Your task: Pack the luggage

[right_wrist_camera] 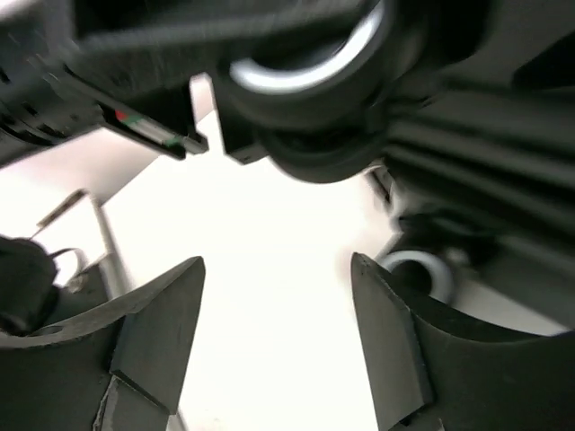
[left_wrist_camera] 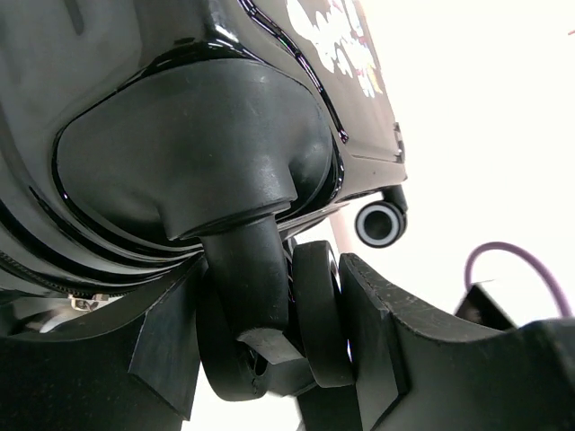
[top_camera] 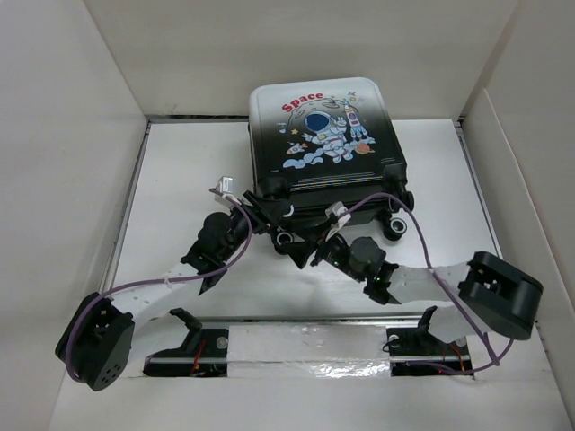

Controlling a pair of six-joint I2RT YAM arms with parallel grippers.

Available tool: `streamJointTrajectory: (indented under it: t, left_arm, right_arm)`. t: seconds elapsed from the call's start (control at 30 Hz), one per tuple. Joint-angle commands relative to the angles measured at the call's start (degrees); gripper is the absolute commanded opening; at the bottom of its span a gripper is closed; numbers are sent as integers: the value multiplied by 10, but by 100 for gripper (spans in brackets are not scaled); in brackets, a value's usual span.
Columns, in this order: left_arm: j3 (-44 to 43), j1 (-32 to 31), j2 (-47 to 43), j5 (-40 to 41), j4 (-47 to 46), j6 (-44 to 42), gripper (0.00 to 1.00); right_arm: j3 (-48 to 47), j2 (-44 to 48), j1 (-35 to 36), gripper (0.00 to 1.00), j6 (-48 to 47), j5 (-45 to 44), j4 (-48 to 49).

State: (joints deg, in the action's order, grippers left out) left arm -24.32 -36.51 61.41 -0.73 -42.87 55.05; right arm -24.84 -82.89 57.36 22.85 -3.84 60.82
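Reaching low across the worktop [top_camera: 189,180] to the luggage [top_camera: 323,135] near edge, left fingers [left_wrist_camera: 382,346] clamp a caster wheel [left_wrist_camera: 314,305]; right fingers [right_wrist_camera: 162,323], just beside, stand wide apart, empty

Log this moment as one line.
luggage closed, print up | left tool clamps caster wheel | right tool open, empty, below second wheel

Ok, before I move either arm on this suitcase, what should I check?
1. Luggage closed, lying flat, print up: ok.
2. Left tool closed on the caster wheel: ok.
3. Right tool open, nothing between its fingers: ok.
4. Second wheel beyond the right tool's fingertips, not gripped: ok.
5. Zip fully shut all round: cannot tell.
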Motion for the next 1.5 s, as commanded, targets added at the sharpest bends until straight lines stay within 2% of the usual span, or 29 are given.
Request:
streamJointTrajectory:
  t: [0.0,0.03,0.1,0.13,0.2,0.27,0.47,0.7,1.0,1.3,1.43,1.47]
  left_arm:
    - [-2,21,-42,-80,-145,16,7]
    - [1,21,-40,-85,-145,20,10]
    - [6,27,-39,-95,-150,23,24]
    - [7,27,-38,-99,-150,23,27]
    - [8,27,-39,-105,-150,22,38]
    - [7,32,-42,-110,-147,17,44]
    - [8,32,-49,-124,-135,10,55]
    - [10,37,-58,-146,-121,13,69]
    - [16,37,-59,-141,-108,2,69]
    - [12,37,-65,-128,-85,-12,69]
    - [14,37,-72,-125,-84,-13,69]
    - [15,37,-74,-123,-78,-14,69]
  right_arm:
    - [1,63,-1,71,-73,-63,-139]
    - [-9,75,-1,72,-85,-66,-168]
    - [-51,89,-1,81,-116,-81,-217]
    - [-63,91,-1,84,-125,-83,-247]
    - [-88,90,-6,92,-154,-78,-247]
    - [-102,87,-6,96,-169,-78,-250]
    - [-176,41,-11,99,-198,-66,-266]
    - [-211,2,-28,100,-212,-43,-257]
    - [-237,-4,-45,100,-216,-2,-241]
    - [-250,-7,-45,99,-221,-24,-242]
    - [-260,-24,-45,87,-237,-24,-233]
    - [-253,-22,-45,76,-234,-30,-225]
